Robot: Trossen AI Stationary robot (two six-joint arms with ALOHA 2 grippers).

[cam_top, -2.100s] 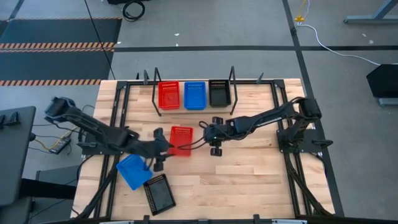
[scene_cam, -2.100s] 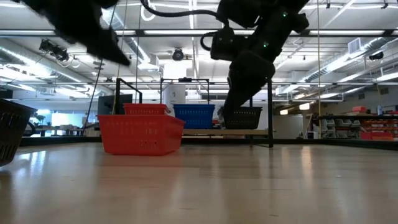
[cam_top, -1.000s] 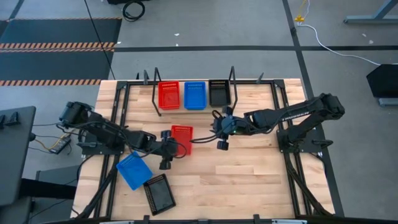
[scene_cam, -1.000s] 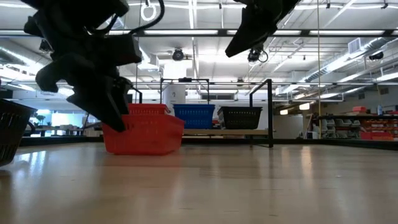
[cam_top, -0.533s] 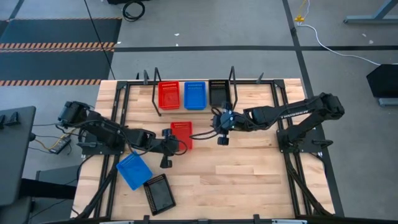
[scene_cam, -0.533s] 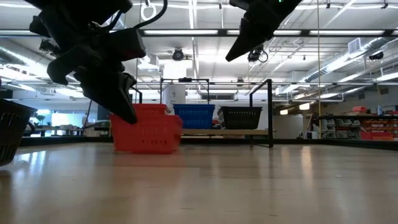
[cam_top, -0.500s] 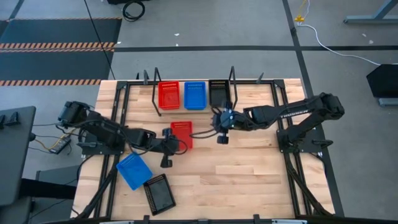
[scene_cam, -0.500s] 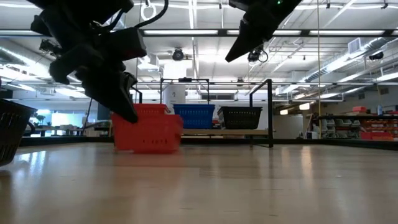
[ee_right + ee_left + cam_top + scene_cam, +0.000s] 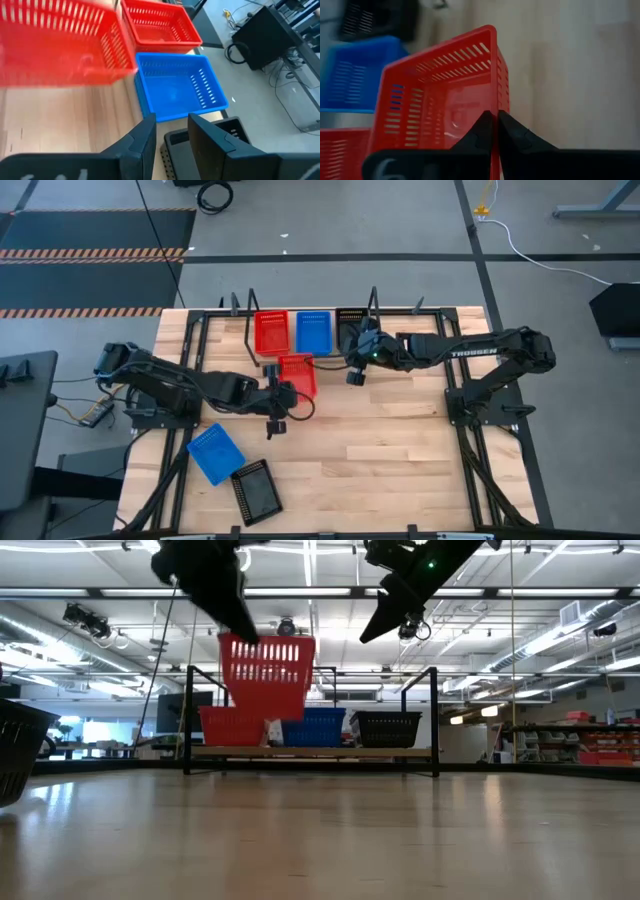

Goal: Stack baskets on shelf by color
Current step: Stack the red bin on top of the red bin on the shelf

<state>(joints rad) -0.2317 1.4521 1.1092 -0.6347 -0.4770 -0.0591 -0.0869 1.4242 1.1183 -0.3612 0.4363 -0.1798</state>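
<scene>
red basket (image 9: 265, 675) lifted, left end effector (image 9: 493, 131) clamped

The left gripper (image 9: 285, 394) hangs raised over the desk's middle, jaws clamped tight. The right gripper (image 9: 352, 358) reaches toward the far edge, jaws parted.

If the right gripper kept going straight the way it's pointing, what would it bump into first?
Probably the blue basket on the shelf: the right gripper, fingers apart, points at its near wall. Depth is hard to judge.

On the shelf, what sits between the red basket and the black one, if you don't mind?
A blue basket; the high view shows it between the red basket and the black one.
</scene>
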